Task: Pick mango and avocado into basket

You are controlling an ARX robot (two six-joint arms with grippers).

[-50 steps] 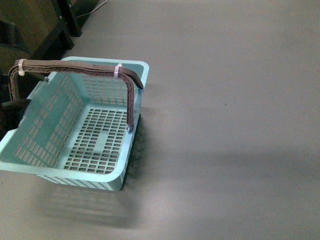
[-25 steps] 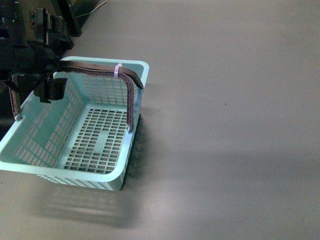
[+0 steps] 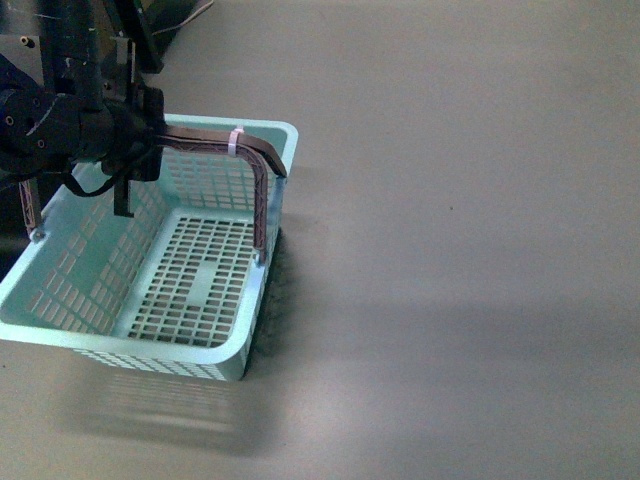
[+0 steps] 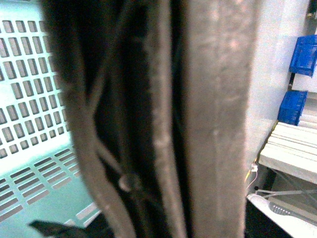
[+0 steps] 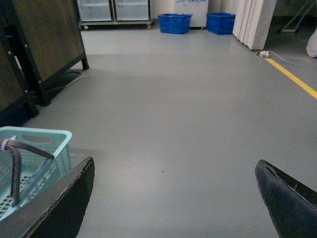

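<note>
Basket (image 3: 200,180) on floor (image 3: 450,250), left gripper (image 3: 128,165) over its handle (image 3: 262,190), grip unclear; right gripper (image 5: 176,198) spread wide.

A: Floor?
B: Smooth plain grey floor (image 5: 198,124), matte, dim even light.
A: Markings?
B: Painted yellow floor line (image 5: 292,77), with a thin white cable (image 5: 285,58) near its far end.
A: Furniture?
B: Dark brown wooden cabinet on black legs (image 5: 44,34). At the back, a glass-fronted display case (image 5: 114,10), two blue plastic crates (image 5: 175,23), and tall white panels leaning upright (image 5: 252,22).
A: Left wrist view?
B: Mostly the basket's dark handle, blurry.
</note>
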